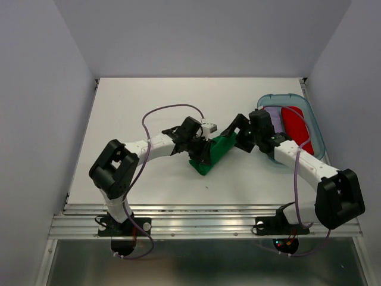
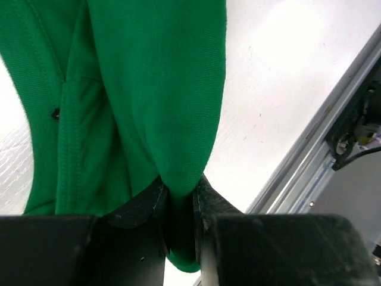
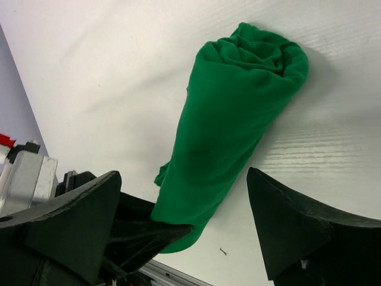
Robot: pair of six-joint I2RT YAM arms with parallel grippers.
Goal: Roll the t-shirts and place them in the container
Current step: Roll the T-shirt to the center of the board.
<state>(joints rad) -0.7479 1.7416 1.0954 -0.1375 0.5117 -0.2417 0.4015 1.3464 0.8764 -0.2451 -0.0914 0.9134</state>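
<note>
Three t-shirts: one green t-shirt point(image 1: 217, 152), rolled, lying mid-table; one red t-shirt point(image 1: 296, 128) and one lilac t-shirt point(image 1: 273, 118), side by side in one blue-rimmed bin point(image 1: 319, 142) at the right. Two arms. White table point(image 1: 137, 107), pale grey walls point(image 1: 36, 89) on three sides. Left gripper point(image 2: 178, 199): nearly closed, pinching a fold of the green roll. Right gripper point(image 3: 181, 179): spread wide astride the roll, gripping nothing.

White table point(image 1: 131, 113), rolled green t-shirt point(image 1: 223, 147) at centre, teal-rimmed bin point(image 1: 280, 95) at right
</note>
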